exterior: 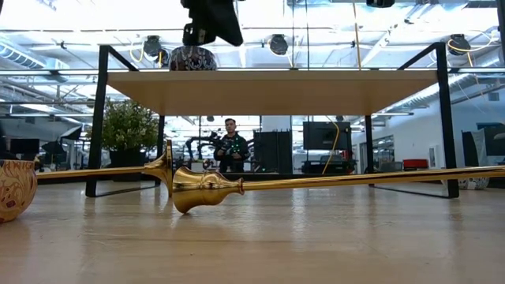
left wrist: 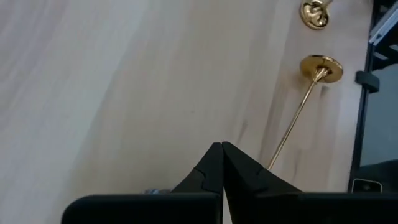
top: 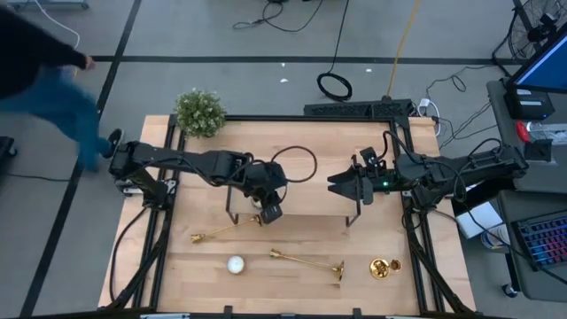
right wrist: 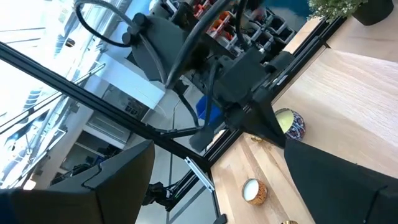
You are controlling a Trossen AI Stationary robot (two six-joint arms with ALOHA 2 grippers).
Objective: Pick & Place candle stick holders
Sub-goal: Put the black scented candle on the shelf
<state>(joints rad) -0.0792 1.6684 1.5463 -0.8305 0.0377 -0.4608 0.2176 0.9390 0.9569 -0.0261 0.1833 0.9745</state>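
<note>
Gold candle stick holders [top: 307, 260] lie flat; left claw [left wrist: 222, 163] closed empty.

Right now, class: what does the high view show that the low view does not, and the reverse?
Only the high view shows the plant's place at the table's far left corner and both arms whole: the left gripper shut, the right gripper open. Only the low view shows a person's face in the room behind. Both show the candle stick holders lying flat and the wooden shelf.
</note>
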